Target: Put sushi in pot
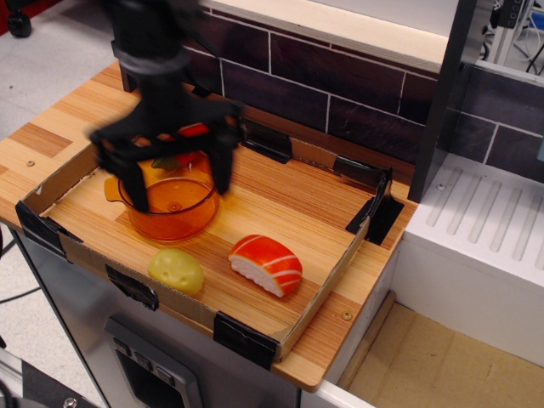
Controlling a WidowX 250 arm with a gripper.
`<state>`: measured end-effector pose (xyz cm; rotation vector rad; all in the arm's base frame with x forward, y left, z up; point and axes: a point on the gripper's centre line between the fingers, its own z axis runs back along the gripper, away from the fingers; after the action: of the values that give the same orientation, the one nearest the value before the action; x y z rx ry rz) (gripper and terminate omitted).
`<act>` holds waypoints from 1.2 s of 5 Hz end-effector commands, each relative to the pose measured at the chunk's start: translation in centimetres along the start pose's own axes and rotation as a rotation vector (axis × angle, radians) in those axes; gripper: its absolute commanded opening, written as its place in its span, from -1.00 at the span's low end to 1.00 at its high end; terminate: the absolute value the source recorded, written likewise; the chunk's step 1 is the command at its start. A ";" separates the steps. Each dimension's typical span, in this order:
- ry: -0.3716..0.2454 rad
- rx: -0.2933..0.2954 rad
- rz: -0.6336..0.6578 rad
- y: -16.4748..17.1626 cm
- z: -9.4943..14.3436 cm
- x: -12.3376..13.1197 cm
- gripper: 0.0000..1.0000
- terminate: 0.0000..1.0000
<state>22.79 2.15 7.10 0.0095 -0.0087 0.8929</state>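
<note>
The sushi (266,263), orange top with white stripes on a white rice base, lies on the wooden tray floor (289,204) near its front edge. The translucent orange pot (170,205) stands to the left of it, empty as far as I can see. My gripper (178,181) is open and empty, blurred by motion, hanging over the pot with one finger (136,183) left of it and one finger (223,166) right of it. It is up and to the left of the sushi.
A yellow potato-like lump (176,270) lies at the tray's front left, beside the sushi. A red pepper (194,132) is mostly hidden behind the gripper. Cardboard walls with black clips (267,140) ring the tray. A white drainer (489,229) stands to the right.
</note>
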 end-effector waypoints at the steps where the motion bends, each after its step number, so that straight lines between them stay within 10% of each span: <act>1: -0.022 -0.062 0.315 -2.6 -0.7 -2.1 1.00 -1.00; 4: -0.079 -0.187 0.423 -4.9 -3.0 -1.9 1.00 -1.00; 6: -0.069 -0.107 0.479 -5.2 -5.0 -1.7 1.00 -1.00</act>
<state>23.96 -2.59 1.02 -0.0332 -0.0985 1.3733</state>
